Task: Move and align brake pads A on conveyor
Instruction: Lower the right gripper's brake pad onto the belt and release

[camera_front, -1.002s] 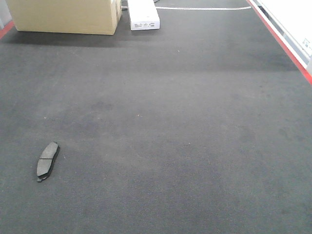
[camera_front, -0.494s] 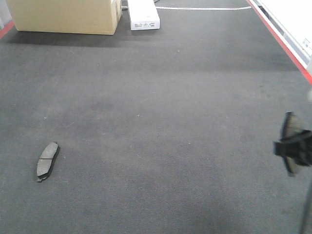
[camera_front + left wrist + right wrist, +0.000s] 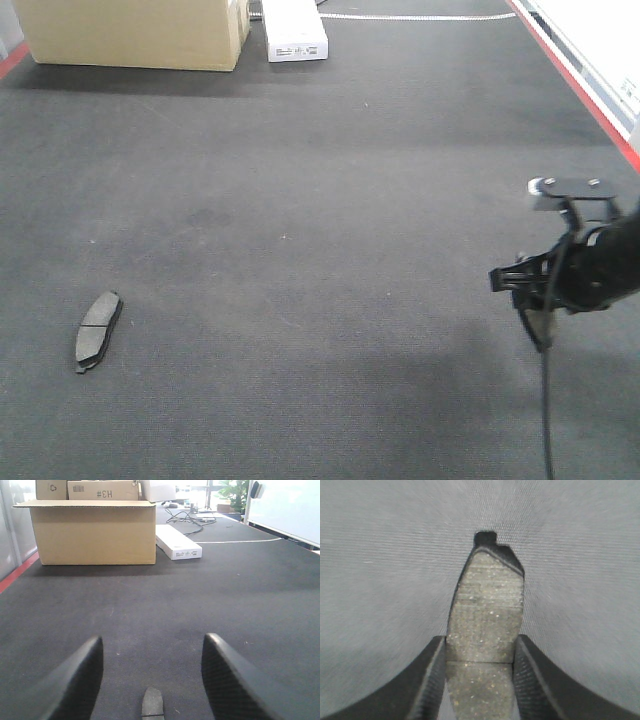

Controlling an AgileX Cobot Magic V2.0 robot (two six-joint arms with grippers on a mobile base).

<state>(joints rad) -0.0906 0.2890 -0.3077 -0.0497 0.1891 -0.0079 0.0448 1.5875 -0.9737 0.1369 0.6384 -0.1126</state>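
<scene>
- Brake pads A: only two show. The lying pad (image 3: 98, 330) rests flat on the conveyor (image 3: 330, 200) near its left side. The held pad (image 3: 487, 605) hangs over the right side, and the two are well apart.
- The right gripper (image 3: 481, 645) is closed on the held pad. Its two fingers (image 3: 432, 680) press the pad's flanks at about the groove, and the far half sticks out beyond the tips.
- In the front view the held pad (image 3: 540, 322) hangs with its long axis pointing down at the belt. It is seen almost edge-on and appears to be clear of the surface, though the angle makes that hard to confirm.
- The lying pad's long axis runs roughly along the belt, with its far end tipped a little to the right.
- The left gripper (image 3: 153, 640) is spread wide and holds nothing. A dark pad end (image 3: 152, 704) sits low between its fingers, just ahead. It is probably the lying pad, which would make the left arm the nearer one to it.
- Judgement: the coming move is mainly downward. The held pad must be lowered onto the right side of the belt and turn from hanging to flat, with its long axis matching the lying pad's, before it is let go.
</scene>
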